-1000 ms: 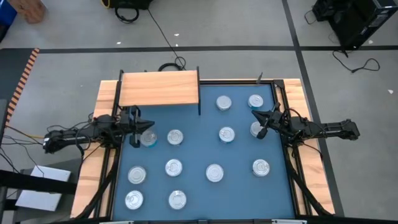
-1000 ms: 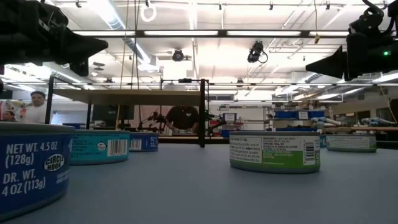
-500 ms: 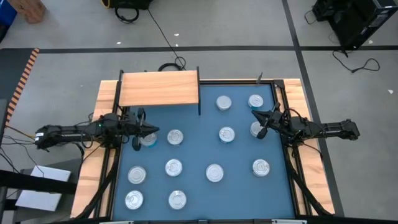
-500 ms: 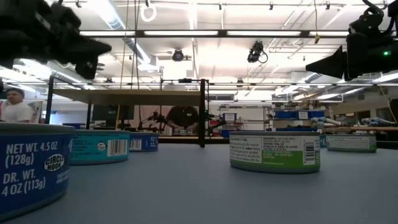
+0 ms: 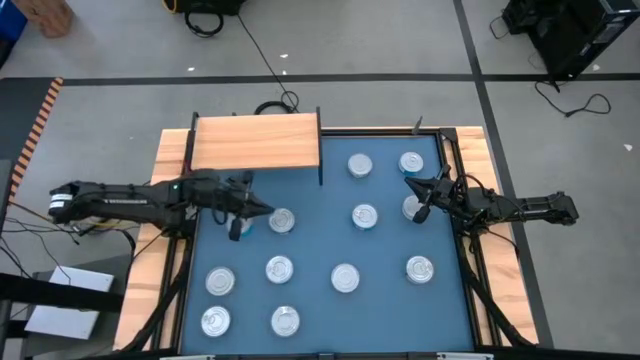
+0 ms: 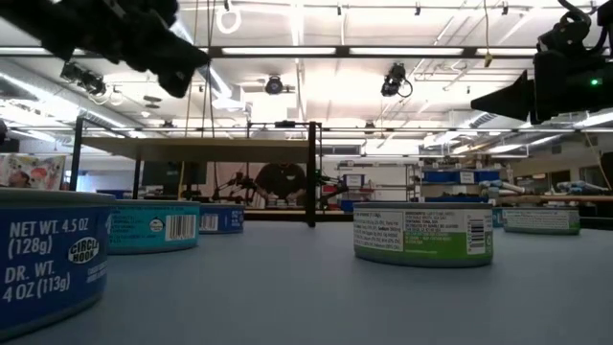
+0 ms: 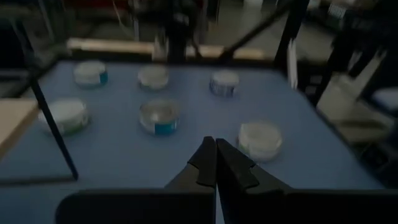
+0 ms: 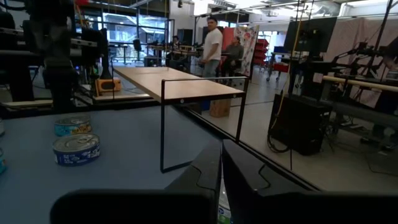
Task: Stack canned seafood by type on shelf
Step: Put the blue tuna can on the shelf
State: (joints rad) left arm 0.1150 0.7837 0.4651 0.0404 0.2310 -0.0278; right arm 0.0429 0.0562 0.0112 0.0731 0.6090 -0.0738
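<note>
Left end effector (image 5: 240,212): fingers pressed together, carrying nothing; it is reaching farther out over the blue tabletop (image 5: 320,250) than a second ago, having passed from the left rim to a spot above the can with the bluish side (image 5: 240,226), just beside the neighbouring silver-lidded can (image 5: 282,220); judged to be lining up on a first tin, though no grasp is being made yet. Right end effector (image 5: 419,198): fingers likewise together, empty, waiting unchanged at the right edge, partly covering a can (image 5: 411,207) beneath it.

Canned seafood: all tins are sitting loose on the tabletop, none having shifted; two (image 5: 360,165) (image 5: 411,162) near the far edge, others spread across the middle and near rows (image 5: 279,268) (image 5: 345,278).

Shelf (image 5: 256,142): standing at the far left corner, its wooden top bare; sorting is judged barely begun.

Obscured: label types are not readable from above, only lids; the low view is showing a dark blue tin (image 6: 48,254), a teal one (image 6: 151,227) and a green-labelled one (image 6: 422,233), yet which lids these match cannot be told; the left wrist view is blurring, so its cans (image 7: 159,116) are unidentifiable by type.
</note>
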